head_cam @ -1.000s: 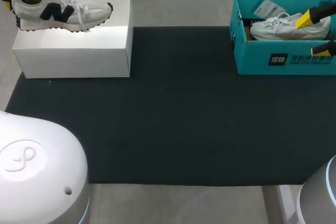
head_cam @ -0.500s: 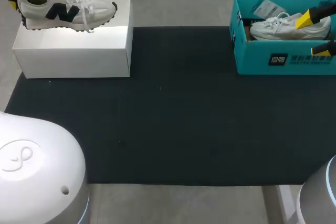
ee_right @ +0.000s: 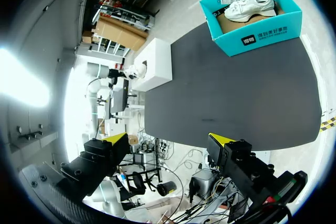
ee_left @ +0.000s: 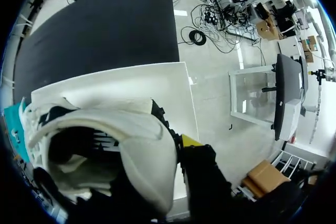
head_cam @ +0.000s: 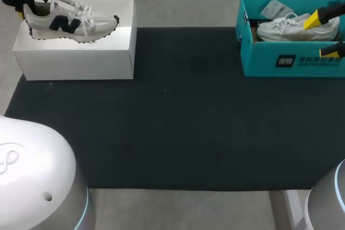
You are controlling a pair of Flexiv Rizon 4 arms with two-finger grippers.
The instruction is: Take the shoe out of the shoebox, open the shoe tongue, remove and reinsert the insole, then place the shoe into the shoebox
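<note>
- Head view: left hand (head_cam: 22, 5) is cut off by the far-left corner. Only its dark body and a sliver of yellow show at the heel of the white sneaker with dark side logo (head_cam: 70, 21).
- Left wrist view: the sneaker's heel hides one finger. One yellow fingertip (ee_left: 189, 140) shows just beside it.
- Head view: right hand (head_cam: 324, 35) and teal cardboard shoebox (head_cam: 259, 63) both run off the right edge.
- Right wrist view: the sneaker is too small for detail.

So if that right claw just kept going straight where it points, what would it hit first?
Most likely the mat. The right gripper hangs open well above it with nothing in between, though depth is hard to judge.
</note>
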